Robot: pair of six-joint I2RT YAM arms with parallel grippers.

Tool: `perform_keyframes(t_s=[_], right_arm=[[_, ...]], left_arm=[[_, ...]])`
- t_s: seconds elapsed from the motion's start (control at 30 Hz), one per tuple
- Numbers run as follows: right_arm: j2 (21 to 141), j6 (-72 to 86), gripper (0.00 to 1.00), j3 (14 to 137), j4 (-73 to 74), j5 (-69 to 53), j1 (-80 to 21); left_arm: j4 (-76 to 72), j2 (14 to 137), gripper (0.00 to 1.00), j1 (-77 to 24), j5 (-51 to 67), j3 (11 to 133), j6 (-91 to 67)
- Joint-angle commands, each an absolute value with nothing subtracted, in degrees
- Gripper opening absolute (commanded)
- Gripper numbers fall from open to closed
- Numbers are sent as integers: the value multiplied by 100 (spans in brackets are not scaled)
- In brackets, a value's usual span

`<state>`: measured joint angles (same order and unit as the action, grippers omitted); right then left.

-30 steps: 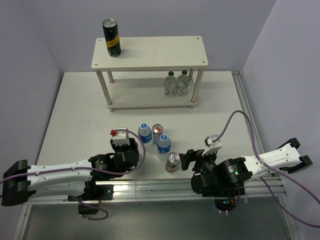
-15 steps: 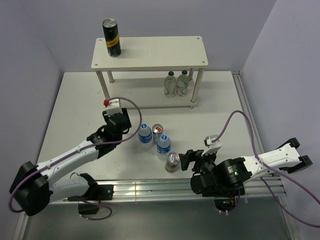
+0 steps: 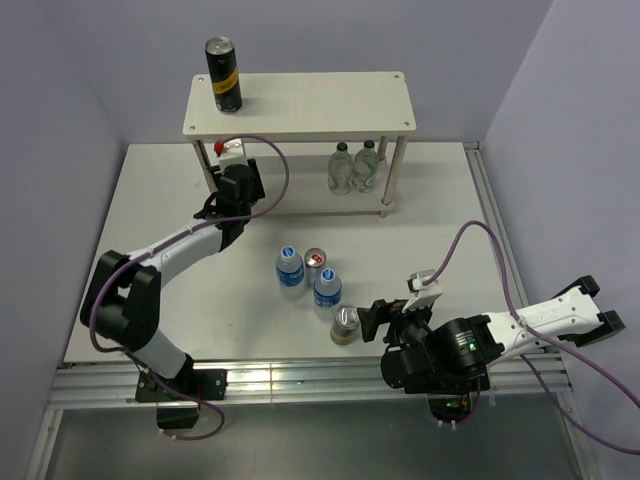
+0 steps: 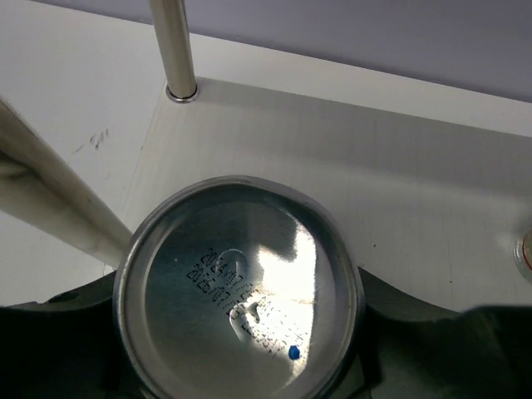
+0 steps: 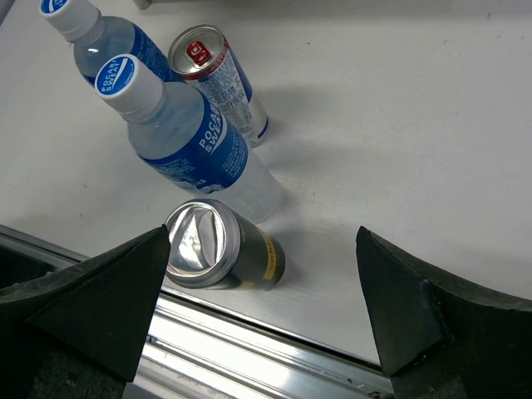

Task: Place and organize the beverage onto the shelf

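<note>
left gripper (image 4: 241,362): we see it pinching a can, dark fingers pressed on both sides of it
held can (image 4: 238,287): only its round silver end with a printed code shows, facing the wrist camera; we cannot tell the body colour
held can place: at the left end of the shelf (image 3: 300,100), in front of the lower board (image 4: 349,166), near a corner leg (image 4: 173,46); we cannot tell whether it touches the board
right gripper (image 5: 262,270): spread wide, nothing in it, raised near the front edge of the table (image 3: 440,220)
tall black-and-gold can (image 3: 224,75): upright on the top board, left end
clear bottles: two, (image 3: 341,167) and (image 3: 367,163), side by side on the lower board, right end, by the right front leg
other black-and-gold can (image 5: 229,249): on the table, just ahead of the right gripper, between its spread fingers in the wrist view
blue-label bottles: two, (image 5: 195,145) and (image 5: 91,29), upright on the table, the nearer one just beside the other black-and-gold can
slim can (image 5: 220,79): blue and silver, red tab on top, standing between the two blue-label bottles
</note>
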<state>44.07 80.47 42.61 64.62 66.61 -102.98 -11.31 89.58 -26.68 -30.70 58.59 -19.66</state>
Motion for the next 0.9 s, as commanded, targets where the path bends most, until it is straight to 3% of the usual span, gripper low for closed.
perform_keyframes(t_s=[0.0,0.8,0.87], right_arm=[[4439,8200,100,4298,6451,6926,-10336],[4632,8183,100,4351,6469,6882,-10345],[4641,8191,100,4351,6469,6882,-10336]], left_arm=[[-1898,9350,0,-2575,-3102,6538,-1740],[-2681,10784,1,-2312,-3384,7127,-1678],[-2593,10854,10,-2277,-3340,7163,-1740]])
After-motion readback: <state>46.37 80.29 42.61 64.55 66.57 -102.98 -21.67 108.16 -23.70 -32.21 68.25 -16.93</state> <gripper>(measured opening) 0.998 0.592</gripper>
